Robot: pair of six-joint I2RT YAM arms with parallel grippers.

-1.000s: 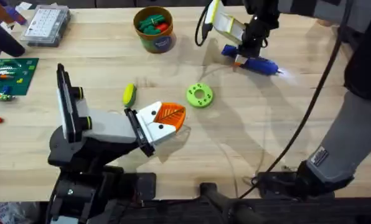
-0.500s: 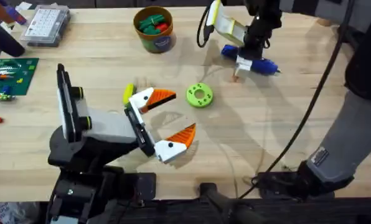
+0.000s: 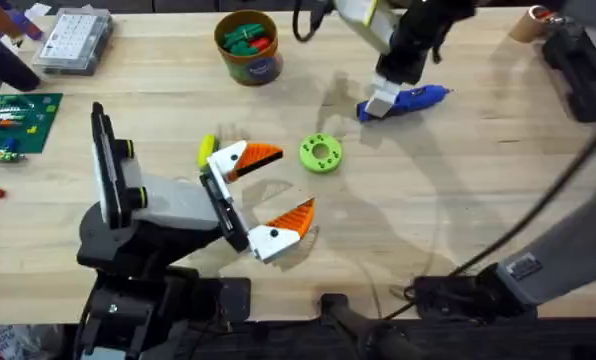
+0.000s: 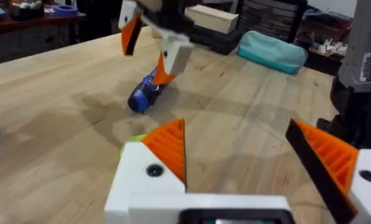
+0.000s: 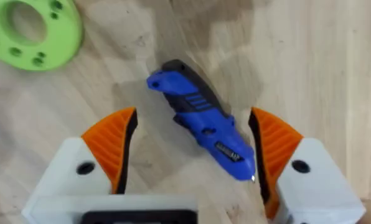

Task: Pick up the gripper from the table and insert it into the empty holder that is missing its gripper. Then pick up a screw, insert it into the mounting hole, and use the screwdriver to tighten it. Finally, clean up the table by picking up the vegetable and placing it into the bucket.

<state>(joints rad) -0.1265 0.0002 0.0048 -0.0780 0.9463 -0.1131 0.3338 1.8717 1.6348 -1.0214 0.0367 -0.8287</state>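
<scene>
Right gripper point(image 5: 188, 155), jaws spread, hovers over the screwdriver point(image 3: 406, 99) lying flat on the table point(image 3: 458, 190) (apparently lined up to straddle its blue body). Left gripper point(image 3: 268, 190), likewise spread and empty, waits just beside the vegetable point(image 3: 207, 151); bucket point(image 3: 248, 47) stands well apart.

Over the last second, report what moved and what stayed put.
The left gripper opened its jaws beside the vegetable. The right gripper released the screwdriver and lifted, jaws open above it. The screwdriver shifted slightly on the table. Bucket and green ring stayed.
</scene>
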